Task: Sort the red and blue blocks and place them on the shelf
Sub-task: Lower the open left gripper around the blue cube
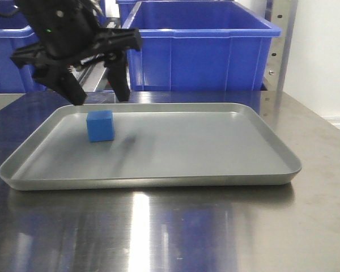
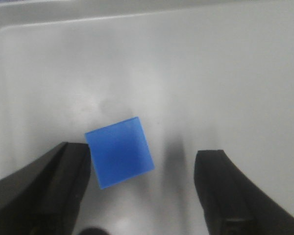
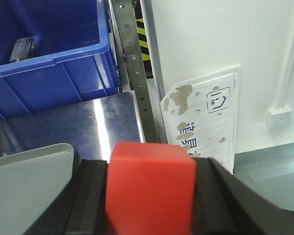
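Reaching for blue block (image 1: 100,126) with left tool (image 1: 101,99) spread wide; gripping red block (image 3: 149,178) in right tool (image 3: 149,200). Next: lower, centre, close.

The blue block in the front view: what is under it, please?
The blue block stands on the grey tray, which lies on the steel table. The patch of tray floor directly beneath the block is covered, so it cannot be seen.
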`<state>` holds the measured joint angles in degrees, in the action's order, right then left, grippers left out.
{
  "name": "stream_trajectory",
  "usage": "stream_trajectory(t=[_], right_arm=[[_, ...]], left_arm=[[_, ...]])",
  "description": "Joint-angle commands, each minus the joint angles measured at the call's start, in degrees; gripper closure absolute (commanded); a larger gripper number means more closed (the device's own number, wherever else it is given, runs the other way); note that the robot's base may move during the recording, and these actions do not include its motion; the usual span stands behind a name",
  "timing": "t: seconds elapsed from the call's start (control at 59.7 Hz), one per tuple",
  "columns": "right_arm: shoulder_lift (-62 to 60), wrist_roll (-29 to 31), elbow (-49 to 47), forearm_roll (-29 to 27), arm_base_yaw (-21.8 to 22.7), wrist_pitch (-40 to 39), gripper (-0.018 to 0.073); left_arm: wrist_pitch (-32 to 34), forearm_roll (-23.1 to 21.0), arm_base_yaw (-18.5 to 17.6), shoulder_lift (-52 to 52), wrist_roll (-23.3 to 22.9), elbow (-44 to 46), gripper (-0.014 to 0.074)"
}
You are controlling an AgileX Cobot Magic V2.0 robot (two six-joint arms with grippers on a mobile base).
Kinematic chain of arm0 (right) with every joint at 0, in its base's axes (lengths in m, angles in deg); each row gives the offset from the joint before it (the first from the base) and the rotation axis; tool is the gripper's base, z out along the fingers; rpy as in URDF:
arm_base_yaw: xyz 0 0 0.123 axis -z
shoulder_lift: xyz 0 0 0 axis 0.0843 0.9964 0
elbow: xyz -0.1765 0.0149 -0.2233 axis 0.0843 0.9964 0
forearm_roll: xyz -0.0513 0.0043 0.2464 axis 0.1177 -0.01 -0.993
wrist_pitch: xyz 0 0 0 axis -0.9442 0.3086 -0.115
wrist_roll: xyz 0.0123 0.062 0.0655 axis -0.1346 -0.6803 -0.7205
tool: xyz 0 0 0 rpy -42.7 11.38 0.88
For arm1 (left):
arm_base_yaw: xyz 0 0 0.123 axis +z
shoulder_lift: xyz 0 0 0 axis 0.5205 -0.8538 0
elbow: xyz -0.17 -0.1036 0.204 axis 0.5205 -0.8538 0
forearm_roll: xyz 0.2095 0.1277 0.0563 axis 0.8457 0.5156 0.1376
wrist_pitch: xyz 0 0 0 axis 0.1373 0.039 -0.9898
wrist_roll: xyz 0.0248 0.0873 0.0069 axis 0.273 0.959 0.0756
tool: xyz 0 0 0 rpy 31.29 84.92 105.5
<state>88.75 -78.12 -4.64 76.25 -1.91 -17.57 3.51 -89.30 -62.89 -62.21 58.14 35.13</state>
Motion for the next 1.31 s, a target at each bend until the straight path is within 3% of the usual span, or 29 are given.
stream_trajectory(t=[0.0, 0.285, 1.005, 1.29], right_arm=[[0.1, 0.4, -1.6, 0.6, 0.3, -5.2, 0.0500], [0.1, 0.4, -1.6, 0.6, 0.3, -5.2, 0.0500], [0.1, 0.4, -1.6, 0.6, 0.3, -5.2, 0.0500], [0.1, 0.4, -1.6, 0.6, 0.3, -5.2, 0.0500]], left_arm=[[2.2, 0.7, -0.7, 1.9, -1.7, 2.0, 0.0092], [2.0, 3.7, -0.5, 1.0, -5.6, 2.0, 0.0092], [3.0, 3.7, -0.4, -3.0, -6.0, 2.0, 0.0092], [4.3, 3.3, 0.2, -3.0, -7.2, 2.0, 0.0141]])
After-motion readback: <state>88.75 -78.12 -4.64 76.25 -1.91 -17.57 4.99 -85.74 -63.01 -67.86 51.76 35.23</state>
